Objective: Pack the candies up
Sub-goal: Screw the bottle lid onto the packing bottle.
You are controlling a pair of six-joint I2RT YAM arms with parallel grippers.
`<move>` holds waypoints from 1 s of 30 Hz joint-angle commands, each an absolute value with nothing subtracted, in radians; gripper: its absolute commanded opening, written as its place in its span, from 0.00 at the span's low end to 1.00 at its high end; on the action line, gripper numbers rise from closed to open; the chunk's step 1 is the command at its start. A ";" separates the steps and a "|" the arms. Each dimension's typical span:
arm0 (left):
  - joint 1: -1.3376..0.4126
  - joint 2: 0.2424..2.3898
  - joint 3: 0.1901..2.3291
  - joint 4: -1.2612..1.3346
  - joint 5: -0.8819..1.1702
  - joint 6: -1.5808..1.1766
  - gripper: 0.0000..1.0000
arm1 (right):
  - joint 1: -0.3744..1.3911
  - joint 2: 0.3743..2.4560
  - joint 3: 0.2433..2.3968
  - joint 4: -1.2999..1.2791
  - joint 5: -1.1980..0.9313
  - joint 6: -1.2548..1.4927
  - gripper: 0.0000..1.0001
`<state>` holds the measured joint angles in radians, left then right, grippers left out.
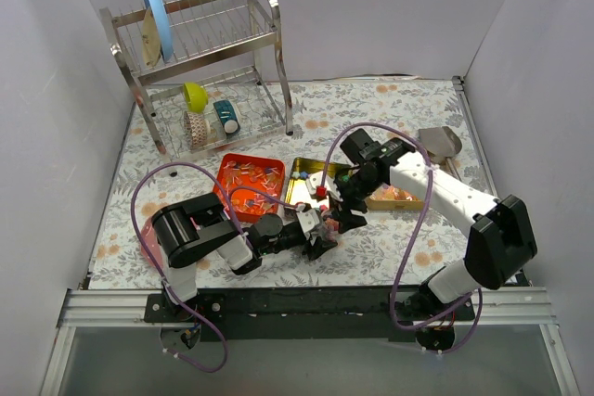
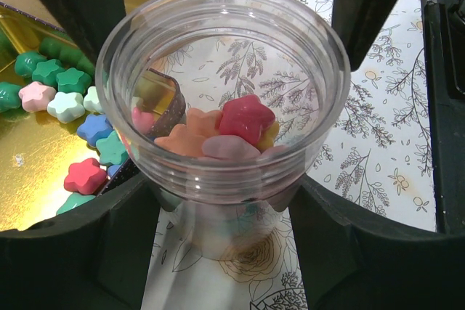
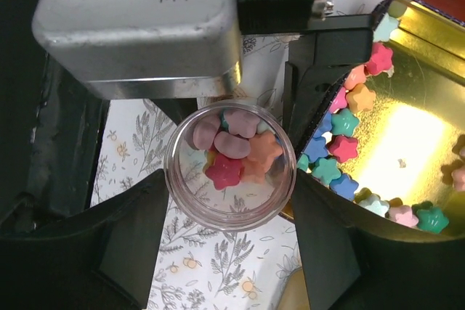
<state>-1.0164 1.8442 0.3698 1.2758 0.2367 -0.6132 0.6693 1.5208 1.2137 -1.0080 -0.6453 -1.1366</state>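
Several candies (image 2: 218, 132) lie in the jar (image 2: 218, 23) the left pincer (image 1: 323, 227) grips; most remain in the adjoining tin (image 3: 407, 136); right pincer (image 3: 229, 186) grips the jar too.

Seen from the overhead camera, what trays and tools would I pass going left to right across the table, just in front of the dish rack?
orange-red tray → gold tin → yellow tray → metal scoop

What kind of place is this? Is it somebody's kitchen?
Probably a pretend kitchen corner in a robot lab. There is a dish rack and a flowery tablecloth, but plain walls box it in and robot arms are bolted to its edge.
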 commanded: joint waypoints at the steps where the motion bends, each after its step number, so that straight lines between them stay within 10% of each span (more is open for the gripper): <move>1: -1.009 1.902 0.344 1.031 0.206 -0.609 0.00 | 0.683 1.422 1.099 -0.887 -0.608 -0.956 0.60; 9: -1.009 1.904 0.345 1.029 0.204 -0.614 0.00 | 0.689 1.321 0.947 -0.795 -0.560 -0.605 0.58; 14: -1.009 1.905 0.347 1.025 0.206 -0.615 0.00 | 0.690 1.276 0.931 -0.856 -0.642 -0.505 0.97; 30: -1.009 1.911 0.350 1.026 0.212 -0.615 0.00 | 0.551 1.215 1.163 -1.052 -0.523 -0.854 0.98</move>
<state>-1.0183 1.8557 0.3820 1.2770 0.2535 -0.6163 0.5922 1.2533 1.0618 -1.0634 -0.4660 -0.7044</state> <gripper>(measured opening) 0.634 0.982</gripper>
